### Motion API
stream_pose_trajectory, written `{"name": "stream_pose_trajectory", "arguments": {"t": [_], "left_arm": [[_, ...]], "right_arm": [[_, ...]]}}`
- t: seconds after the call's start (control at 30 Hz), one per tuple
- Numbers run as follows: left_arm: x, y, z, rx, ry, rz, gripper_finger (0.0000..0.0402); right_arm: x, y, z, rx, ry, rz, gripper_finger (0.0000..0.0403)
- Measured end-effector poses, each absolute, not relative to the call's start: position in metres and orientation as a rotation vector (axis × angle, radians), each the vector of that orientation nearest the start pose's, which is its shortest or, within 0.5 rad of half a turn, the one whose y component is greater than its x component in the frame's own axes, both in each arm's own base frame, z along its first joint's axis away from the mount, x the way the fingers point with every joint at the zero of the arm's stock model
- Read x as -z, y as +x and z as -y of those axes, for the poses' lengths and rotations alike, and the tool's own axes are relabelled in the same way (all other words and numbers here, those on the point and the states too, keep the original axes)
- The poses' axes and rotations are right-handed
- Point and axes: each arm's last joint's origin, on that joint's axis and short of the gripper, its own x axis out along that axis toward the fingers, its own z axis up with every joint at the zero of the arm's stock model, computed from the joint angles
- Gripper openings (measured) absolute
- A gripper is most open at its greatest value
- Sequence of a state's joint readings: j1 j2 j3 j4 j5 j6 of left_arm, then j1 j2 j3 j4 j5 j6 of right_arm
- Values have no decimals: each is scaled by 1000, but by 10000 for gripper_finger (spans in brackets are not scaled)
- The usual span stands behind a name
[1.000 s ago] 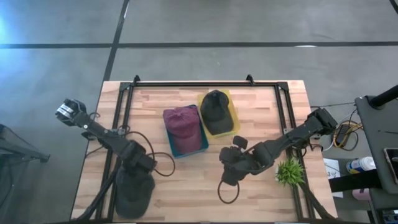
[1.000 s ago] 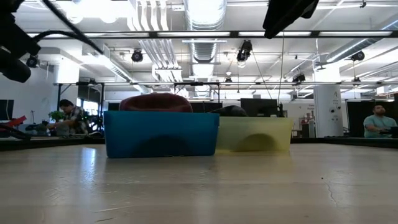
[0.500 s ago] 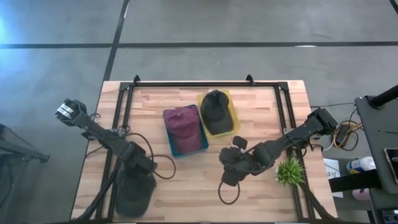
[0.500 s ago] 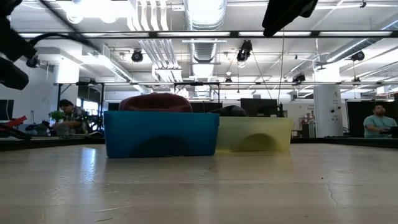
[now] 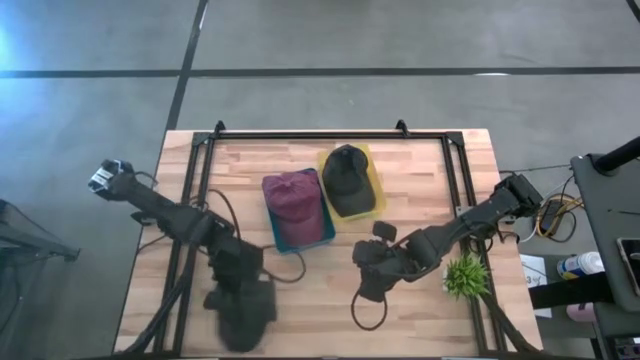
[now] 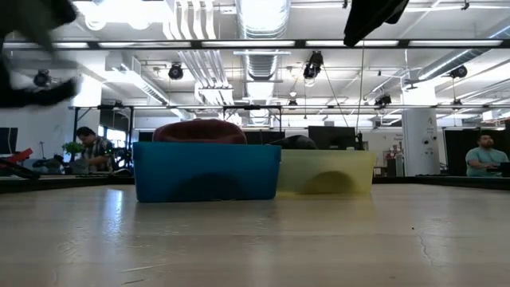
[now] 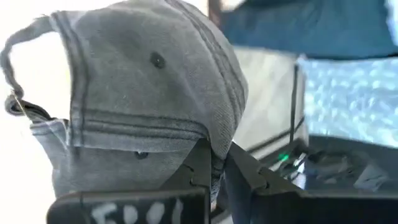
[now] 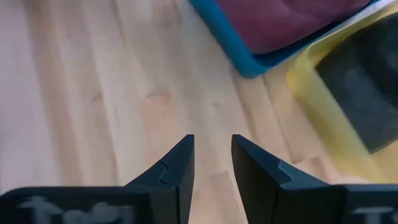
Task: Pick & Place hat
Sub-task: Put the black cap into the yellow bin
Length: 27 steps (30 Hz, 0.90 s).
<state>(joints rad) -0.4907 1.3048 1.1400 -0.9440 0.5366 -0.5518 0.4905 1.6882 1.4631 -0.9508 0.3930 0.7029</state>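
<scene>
Gripper, left (image 7: 217, 165), clamped on grey hat (image 7: 143, 93); right gripper (image 8: 211, 155) idle.

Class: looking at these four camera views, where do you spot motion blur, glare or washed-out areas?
High view: the left tool and its grey hat smear with motion. Low view: ceiling lights glare; a dark blurred arm at upper left. Left wrist view: the background behind the hat is washed out white. Right wrist view: the blue bin looks soft.

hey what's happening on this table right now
The left gripper has pinched a grey cap by its edge near the front left of the table. A maroon cap sits in a blue bin, a dark cap in a yellow bin. The right gripper hovers empty over bare wood.
</scene>
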Motion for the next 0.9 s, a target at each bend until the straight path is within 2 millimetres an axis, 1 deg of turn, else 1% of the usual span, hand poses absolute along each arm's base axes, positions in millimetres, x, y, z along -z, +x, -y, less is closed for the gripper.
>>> {"name": "stream_pose_trajectory", "arguments": {"t": [0.13, 0.2, 0.27, 0.33, 0.43, 0.5, 0.57, 0.67, 0.73, 0.83, 0.9], "left_arm": [[-324, 222, 116, 553, -463, -1224, 18], [-338, 230, 110, 521, -407, -1128, 18], [-352, 238, 107, 471, -281, -1013, 18], [-362, 247, 106, 386, -103, -911, 18], [-367, 263, 105, 232, 172, -830, 18], [-359, 277, 109, 186, 308, -835, 18], [-346, 293, 118, 160, 421, -837, 19], [-316, 320, 134, 55, 637, -838, 22], [-292, 337, 144, -40, 778, -854, 22], [-257, 350, 158, -149, 908, -910, 21], [-245, 352, 169, -199, 936, -921, 21]], "right_arm": [[-282, 298, -162, 238, 177, -1045, 91], [-281, 294, -170, 233, 209, -1049, 88], [-281, 288, -178, 238, 240, -1056, 85], [-280, 282, -184, 252, 260, -1068, 84], [-276, 273, -187, 314, 290, -1109, 87], [-275, 267, -188, 367, 323, -1128, 90], [-274, 262, -191, 407, 366, -1131, 92], [-274, 257, -198, 436, 423, -1122, 95], [-274, 253, -204, 448, 457, -1115, 95], [-274, 246, -211, 465, 492, -1098, 93], [-274, 243, -215, 484, 507, -1076, 91]]}}
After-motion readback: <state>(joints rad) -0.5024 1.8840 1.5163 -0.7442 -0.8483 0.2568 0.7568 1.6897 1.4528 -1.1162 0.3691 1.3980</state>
